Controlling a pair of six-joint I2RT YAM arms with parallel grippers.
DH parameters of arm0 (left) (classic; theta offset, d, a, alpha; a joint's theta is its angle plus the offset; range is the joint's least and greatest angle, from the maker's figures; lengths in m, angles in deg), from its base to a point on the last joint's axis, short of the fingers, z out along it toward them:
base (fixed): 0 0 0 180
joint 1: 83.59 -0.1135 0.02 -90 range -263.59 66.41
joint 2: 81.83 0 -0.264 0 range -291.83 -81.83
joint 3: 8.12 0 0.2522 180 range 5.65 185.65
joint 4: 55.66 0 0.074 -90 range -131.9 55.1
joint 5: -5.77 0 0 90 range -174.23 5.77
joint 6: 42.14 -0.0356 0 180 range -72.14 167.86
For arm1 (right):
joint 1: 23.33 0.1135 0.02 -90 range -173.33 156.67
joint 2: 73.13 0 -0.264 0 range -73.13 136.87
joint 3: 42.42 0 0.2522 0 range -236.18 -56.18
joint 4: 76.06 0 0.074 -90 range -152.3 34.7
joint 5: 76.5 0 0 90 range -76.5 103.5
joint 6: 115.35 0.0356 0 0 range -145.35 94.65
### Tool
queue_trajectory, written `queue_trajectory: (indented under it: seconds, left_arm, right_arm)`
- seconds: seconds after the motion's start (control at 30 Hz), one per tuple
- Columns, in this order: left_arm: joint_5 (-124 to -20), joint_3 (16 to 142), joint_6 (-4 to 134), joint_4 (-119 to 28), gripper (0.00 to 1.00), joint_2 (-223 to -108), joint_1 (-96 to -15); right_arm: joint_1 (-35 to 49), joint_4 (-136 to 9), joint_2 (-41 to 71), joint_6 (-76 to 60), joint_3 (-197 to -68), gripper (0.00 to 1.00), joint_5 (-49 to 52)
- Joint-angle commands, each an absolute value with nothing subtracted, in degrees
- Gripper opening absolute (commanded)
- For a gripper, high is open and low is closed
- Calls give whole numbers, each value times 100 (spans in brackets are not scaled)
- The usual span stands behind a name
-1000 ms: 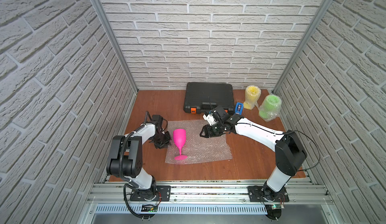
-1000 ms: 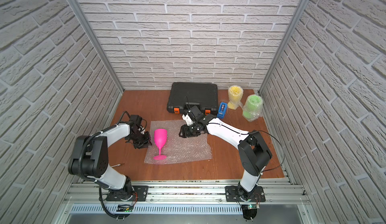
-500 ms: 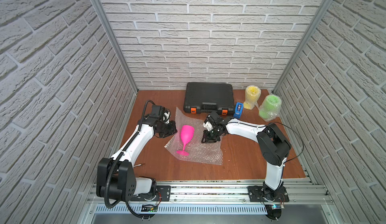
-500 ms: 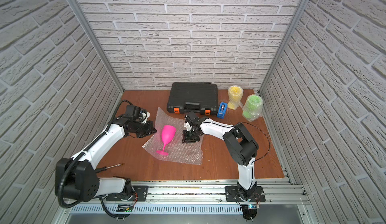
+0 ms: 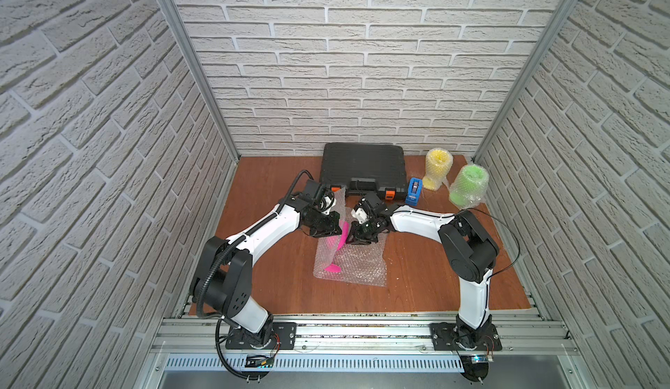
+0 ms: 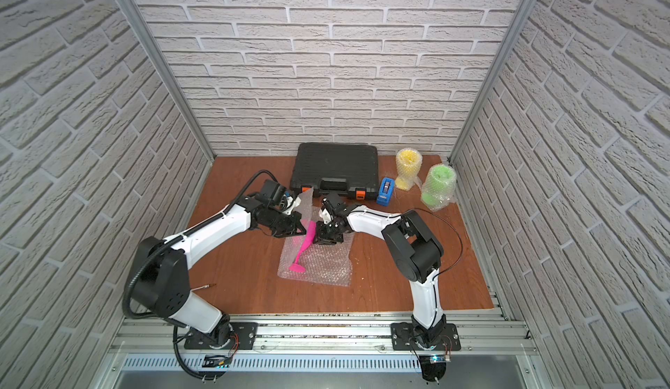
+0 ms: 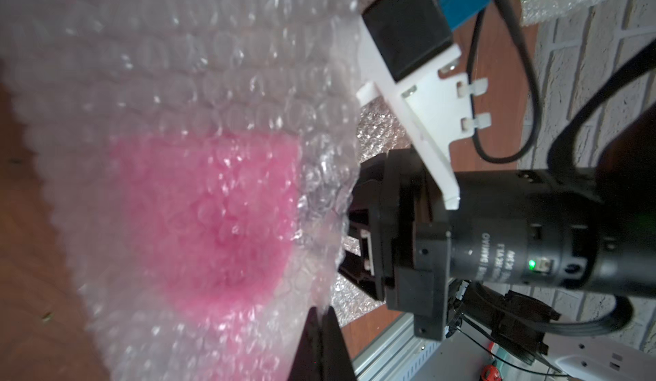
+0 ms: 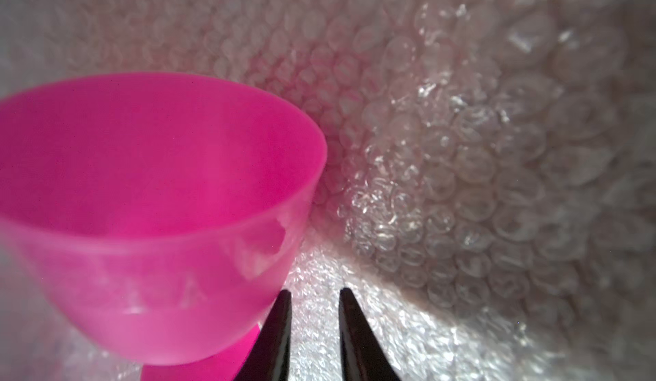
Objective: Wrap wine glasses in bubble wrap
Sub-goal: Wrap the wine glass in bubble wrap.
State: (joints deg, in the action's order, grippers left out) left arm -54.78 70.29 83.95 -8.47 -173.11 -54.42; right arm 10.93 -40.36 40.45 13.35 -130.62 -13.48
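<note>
In both top views your pink glass leans tilted on the bubble wrap mid-worktop. One edge of the sheet is raised beside the bowl. Your left hand is pinched shut on that raised edge, I judge to fold it over the bowl. The right hand sits against the bowl's other side, probably steadying it. The yellow glass and green glass stand already wrapped at the back, by the blue tape dispenser.

From the left wrist, the wrap hangs like a curtain in front of the pink bowl, its edge caught in the closed fingers. You can read "DAMIAO" on the right arm's wrist motor; the smaller print beside it is illegible.

From the right wrist, the right hand is narrow, with a slim gap and nothing between the tips, just beside the bowl's wall. I see no writing on the glass.
</note>
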Motion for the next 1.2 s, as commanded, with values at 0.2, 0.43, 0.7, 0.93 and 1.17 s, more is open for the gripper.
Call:
queue_trajectory:
  seconds: [0.2,0.43,0.7,0.93,1.17]
  left_arm:
    - [-5295,7166,8630,-1254,0,-17986,-5210]
    - [-5165,7072,8595,-1373,1,-18131,-5176]
    - [-4899,6920,8816,-1777,3,-18056,-5207]
    - [-5029,7015,8974,-1543,36,-17757,-5350]
    - [-6009,8017,8406,89,81,-17638,-5346]
  right_arm:
    - [613,-4272,2849,1611,-12250,29,-1110]
    - [584,-5076,2665,2251,-11967,46,-1576]
    - [582,-5981,3392,2768,-12043,34,-1980]
    - [568,-5738,3460,2551,-12031,6,-1715]
    - [554,-5377,3608,2244,-12156,3,-1571]
